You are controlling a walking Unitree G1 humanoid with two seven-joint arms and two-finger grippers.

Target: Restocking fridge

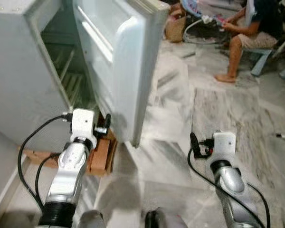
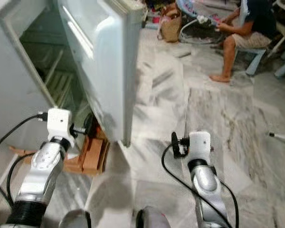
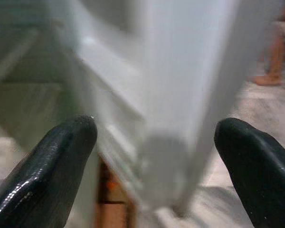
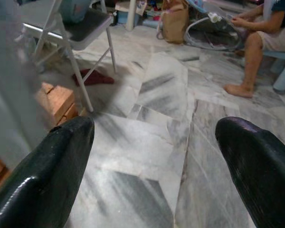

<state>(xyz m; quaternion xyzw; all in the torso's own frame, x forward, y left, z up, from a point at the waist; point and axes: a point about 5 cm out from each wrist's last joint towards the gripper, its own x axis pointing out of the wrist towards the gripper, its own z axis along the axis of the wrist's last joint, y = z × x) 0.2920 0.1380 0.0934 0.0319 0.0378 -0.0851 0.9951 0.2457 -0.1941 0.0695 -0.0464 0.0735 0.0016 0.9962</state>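
Pale grey-white fridge with open door (image 1: 128, 61), far left: interior greenish-grey, white wire shelves.
Orange-brown bricks (image 1: 102, 154) under fridge base.
White marble floor with grey veining (image 1: 218, 109).
Silver arms, white wrist blocks, black cables; glossy black fingers (image 4: 47, 175).
Tan woven bag (image 2: 170, 26), far.
Dark red cloth (image 4: 95, 77) under grey folding chair (image 4: 80, 28).
Light blue plastic stool (image 2: 256, 57), far right.

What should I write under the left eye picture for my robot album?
The robot's open left gripper reaches toward the open fridge door, while a person sits across the marble floor.
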